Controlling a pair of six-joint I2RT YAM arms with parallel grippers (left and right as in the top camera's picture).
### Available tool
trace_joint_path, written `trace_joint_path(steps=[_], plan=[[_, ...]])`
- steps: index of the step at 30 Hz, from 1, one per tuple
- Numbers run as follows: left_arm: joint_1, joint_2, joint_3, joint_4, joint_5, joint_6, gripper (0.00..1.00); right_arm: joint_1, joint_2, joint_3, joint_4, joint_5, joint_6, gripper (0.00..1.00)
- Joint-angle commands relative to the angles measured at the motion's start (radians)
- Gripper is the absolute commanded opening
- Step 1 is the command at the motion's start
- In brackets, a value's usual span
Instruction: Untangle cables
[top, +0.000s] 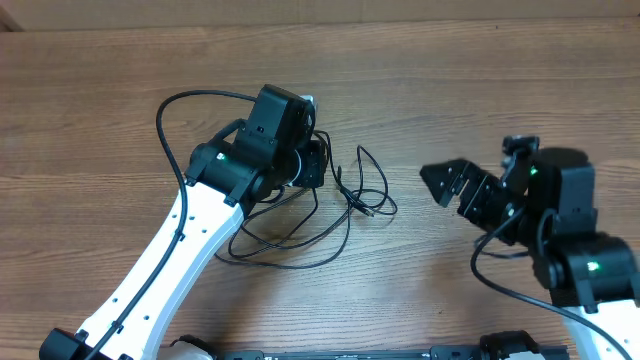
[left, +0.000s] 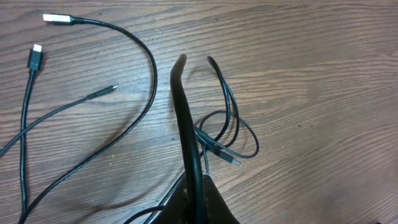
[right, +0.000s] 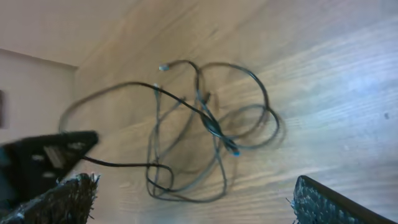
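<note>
Cables, thin black flexible cords with small plug tips (right: 210, 122), lie tangled on the brown wooden table (top: 450, 80), spread left to right between the arms. Left gripper (left: 199, 186) sits over the tangle, pinched shut on one strand. Right gripper (top: 440, 185) stands wide and empty, near; loose loops lie toward its left.
</note>
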Motion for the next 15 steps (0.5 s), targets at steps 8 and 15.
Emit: trace_joint_path(steps=[8, 15], plan=[[-0.001, -0.004, 0.013, 0.002, -0.013, 0.015, 0.04, -0.002, -0.05, -0.359, 0.27, -0.308, 0.088, 1.0], [-0.001, -0.005, 0.019, 0.03, 0.014, 0.047, 0.04, -0.002, 0.008, -0.465, 0.424, -0.51, 0.148, 1.0]])
